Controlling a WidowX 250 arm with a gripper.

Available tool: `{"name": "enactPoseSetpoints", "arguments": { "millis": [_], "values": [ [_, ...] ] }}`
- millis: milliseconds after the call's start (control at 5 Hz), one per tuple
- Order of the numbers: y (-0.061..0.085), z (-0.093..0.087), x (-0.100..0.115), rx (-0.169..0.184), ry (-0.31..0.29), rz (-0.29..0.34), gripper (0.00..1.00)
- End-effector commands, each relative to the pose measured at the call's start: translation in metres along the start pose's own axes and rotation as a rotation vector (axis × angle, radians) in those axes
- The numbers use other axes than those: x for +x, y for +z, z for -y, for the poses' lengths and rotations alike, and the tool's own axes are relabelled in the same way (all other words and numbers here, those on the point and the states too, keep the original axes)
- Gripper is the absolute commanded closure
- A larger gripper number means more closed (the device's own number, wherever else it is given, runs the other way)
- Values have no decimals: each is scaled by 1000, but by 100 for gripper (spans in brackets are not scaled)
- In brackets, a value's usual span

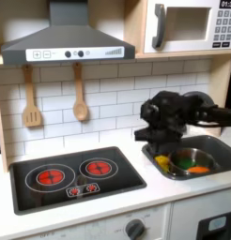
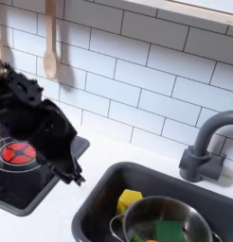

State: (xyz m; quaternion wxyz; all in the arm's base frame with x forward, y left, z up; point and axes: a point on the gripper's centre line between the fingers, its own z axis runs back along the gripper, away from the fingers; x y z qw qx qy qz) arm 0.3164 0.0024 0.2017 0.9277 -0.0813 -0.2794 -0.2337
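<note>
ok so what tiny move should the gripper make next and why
Probably ease straight down toward the sink. The gripper hangs over its left rim, apparently holding nothing, and the closest things are the yellow piece and the metal pot inside. Whether the jaws are open is unclear.

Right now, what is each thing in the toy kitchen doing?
Gripper: hanging over the counter beside the sink, holding nothing; whether the jaws are open is unclear.
Sink: has a pot in it.
Pot: upright, with green and orange pieces inside.
Yellow block: lying in the sink, beside the pot.
Stove: both burners red.
Spatula and wooden spoon: hanging on the wall.
Microwave: door closed.
</note>
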Motion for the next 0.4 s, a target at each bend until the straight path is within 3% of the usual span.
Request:
{"name": "enactPoseSetpoints", "arguments": {
  "millis": [0,200],
  "values": [
    [39,-33,10,296,23,-154,0],
    [38,-26,15,277,14,-129,0]
  ]
}}
